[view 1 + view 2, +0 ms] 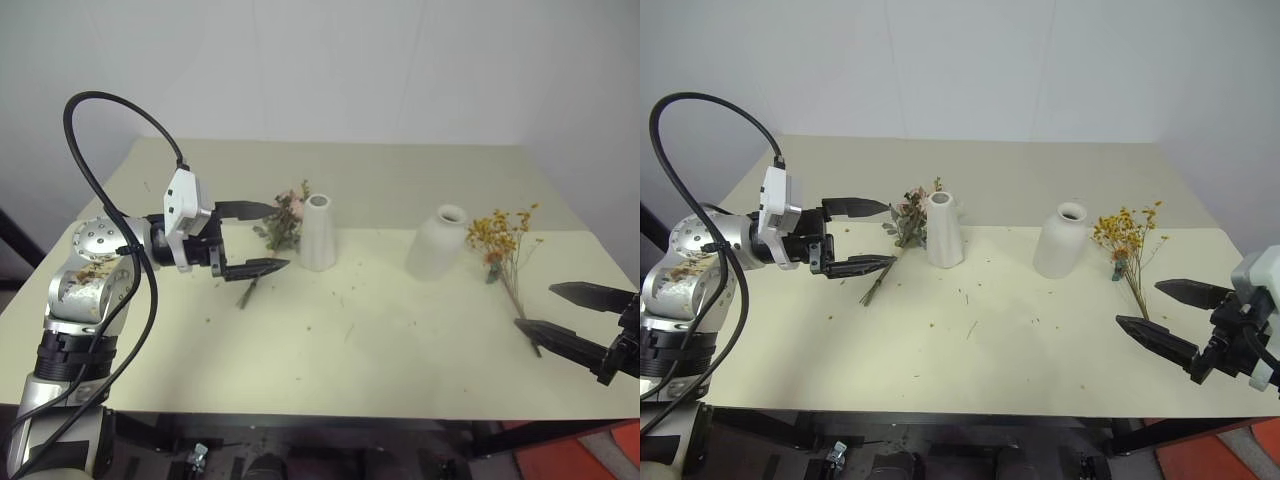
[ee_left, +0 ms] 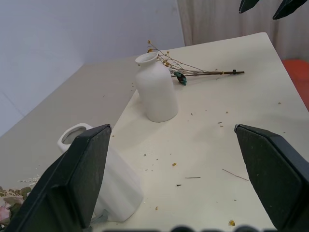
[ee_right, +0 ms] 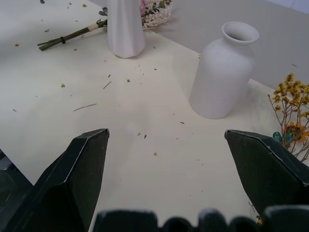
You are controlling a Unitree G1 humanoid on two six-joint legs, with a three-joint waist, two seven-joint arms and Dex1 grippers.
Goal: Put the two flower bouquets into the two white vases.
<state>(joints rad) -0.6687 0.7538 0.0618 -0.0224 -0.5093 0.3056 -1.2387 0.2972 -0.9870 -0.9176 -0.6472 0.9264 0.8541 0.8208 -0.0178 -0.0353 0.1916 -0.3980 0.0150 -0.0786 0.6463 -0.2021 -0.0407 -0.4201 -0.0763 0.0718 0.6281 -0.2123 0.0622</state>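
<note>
On the pale table, a tall slim white vase (image 1: 318,232) stands left of centre and a shorter rounded white vase (image 1: 437,242) stands right of it. The pink rose bouquet (image 1: 282,222) lies flat just left of the tall vase, stems toward the front. A yellow-orange dried bouquet (image 1: 503,243) lies right of the rounded vase. My left gripper (image 1: 253,238) hovers open above the table beside the rose bouquet, pointing right, holding nothing. My right gripper (image 1: 548,308) is open and empty near the yellow bouquet's stem ends.
Small dry flower crumbs are scattered over the table (image 1: 350,330) between the vases and the front edge. A black cable (image 1: 95,180) loops above my left arm. The table's right edge lies close to my right gripper.
</note>
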